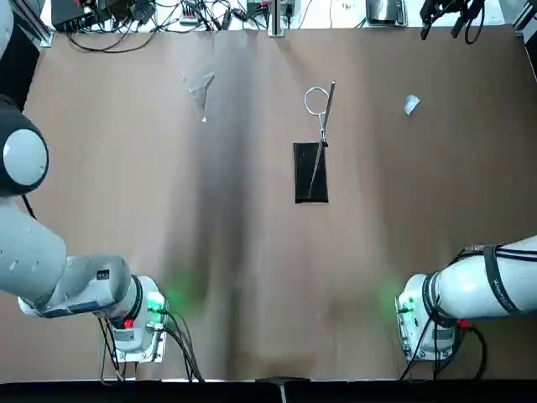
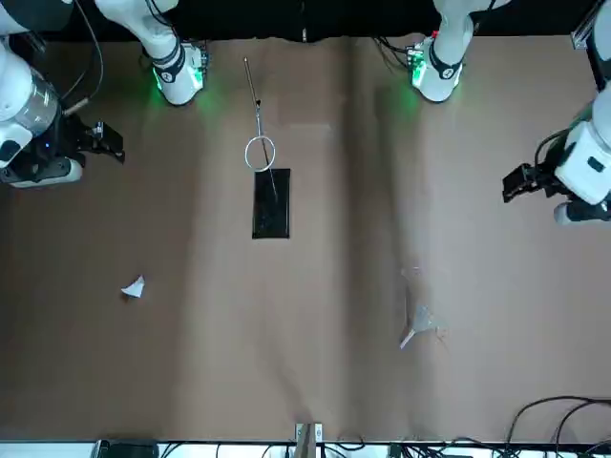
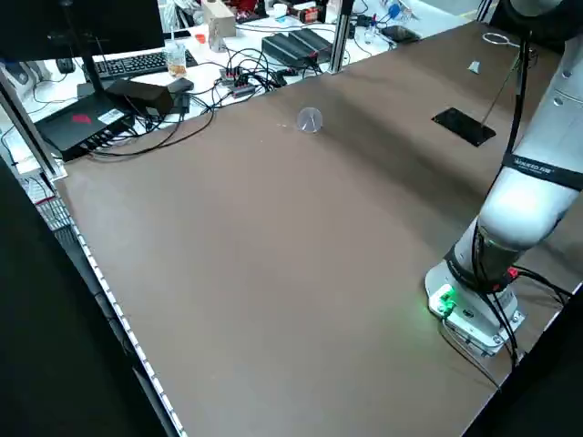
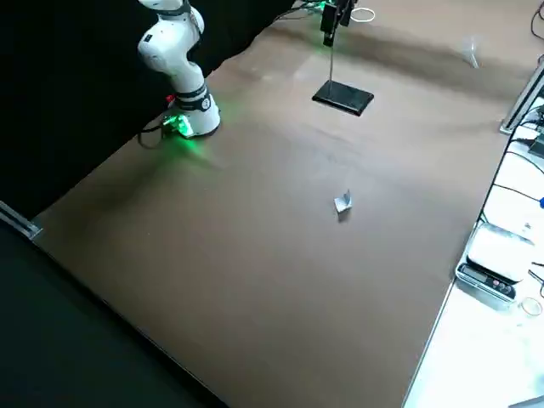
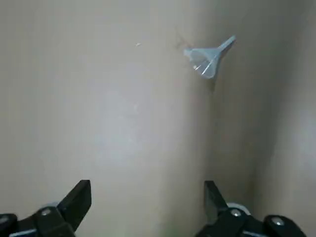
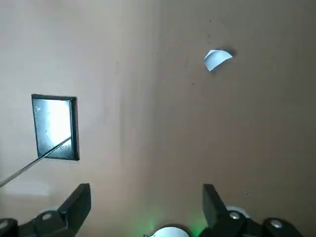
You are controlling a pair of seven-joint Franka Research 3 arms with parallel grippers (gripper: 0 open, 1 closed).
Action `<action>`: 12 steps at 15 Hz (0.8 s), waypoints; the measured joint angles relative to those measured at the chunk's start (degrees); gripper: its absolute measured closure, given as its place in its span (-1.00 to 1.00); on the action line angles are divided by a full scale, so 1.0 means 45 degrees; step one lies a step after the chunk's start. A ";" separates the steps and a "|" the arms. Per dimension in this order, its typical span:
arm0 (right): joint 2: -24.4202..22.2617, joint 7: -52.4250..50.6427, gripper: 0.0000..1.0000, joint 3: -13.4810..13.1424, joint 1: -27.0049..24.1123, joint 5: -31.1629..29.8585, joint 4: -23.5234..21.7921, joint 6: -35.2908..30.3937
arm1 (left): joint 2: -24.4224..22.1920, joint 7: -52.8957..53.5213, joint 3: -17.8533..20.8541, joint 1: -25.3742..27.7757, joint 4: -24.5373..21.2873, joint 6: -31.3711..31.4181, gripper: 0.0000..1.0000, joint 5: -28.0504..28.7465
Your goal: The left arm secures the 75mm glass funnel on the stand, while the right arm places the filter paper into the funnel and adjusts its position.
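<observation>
From where I sit, nothing of the job is done yet. Both arms are drawn back high over my near edge of the table, and every piece lies on its own.

Nearest to me, the left gripper (image 5: 147, 207) hangs over bare tabletop with its fingers spread wide, holding nothing and touching nothing. The right gripper (image 6: 146, 210) is the same: fingers well apart, empty, over open table.

Farther out, taking the overhead view as the clock face, the stand (image 1: 310, 170) sits just past the middle of the table toward 12 o'clock, its black base flat and its ring (image 1: 316, 101) reaching farther toward 12. The ring is empty.

Beyond that, the funnel (image 1: 200, 86) lies on its side on the table at about 11 o'clock, well apart from the stand, on the left arm's side. The filter paper (image 1: 411, 104) lies at about 1 o'clock, also well clear of the stand, on the right arm's side.

So I judge everything is left: the left arm must fetch the funnel and seat it in the ring, then the right arm must pick up the paper, drop it in and settle it.
</observation>
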 joint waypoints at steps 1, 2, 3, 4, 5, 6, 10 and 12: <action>0.0000 0.0000 -0.99 0.0002 -0.0006 -0.0001 -0.0002 0.0007 | 0.0064 -0.0018 0.0005 0.0348 -0.0149 -0.0128 -1.00 -0.0121; -0.0001 0.0000 -0.99 0.0003 -0.0012 -0.0001 -0.0012 0.0007 | 0.0241 -0.0038 0.0011 0.0764 -0.0328 -0.0159 -1.00 -0.0512; -0.0001 0.0000 -0.99 0.0005 -0.0018 -0.0003 -0.0046 0.0023 | 0.0520 -0.0049 0.0024 0.1218 -0.0481 -0.0138 -1.00 -0.1036; 0.0000 0.0001 -0.99 0.0011 -0.0019 -0.0003 -0.0097 0.0092 | 0.0872 -0.0049 0.0035 0.1663 -0.0616 -0.0038 -1.00 -0.1511; 0.0000 0.0015 -0.99 0.0017 -0.0019 -0.0003 -0.0158 0.0148 | 0.1240 -0.0049 0.0045 0.2050 -0.0764 0.0222 -1.00 -0.1894; 0.0014 0.0038 -0.99 0.0018 -0.0030 -0.0006 -0.0218 0.0164 | 0.1545 -0.0126 0.0062 0.2316 -0.0998 0.0706 -1.00 -0.2210; 0.0889 0.0732 -1.00 0.0013 -0.0777 -0.0015 -0.0462 0.0910 | 0.2019 -0.1284 0.0064 0.2738 -0.3657 0.5504 -1.00 -0.5442; 0.1653 0.1520 -1.00 0.0008 -0.1118 -0.0011 -0.0535 0.1502 | 0.2215 -0.1571 0.0052 0.2686 -0.4637 0.7350 -1.00 -0.6819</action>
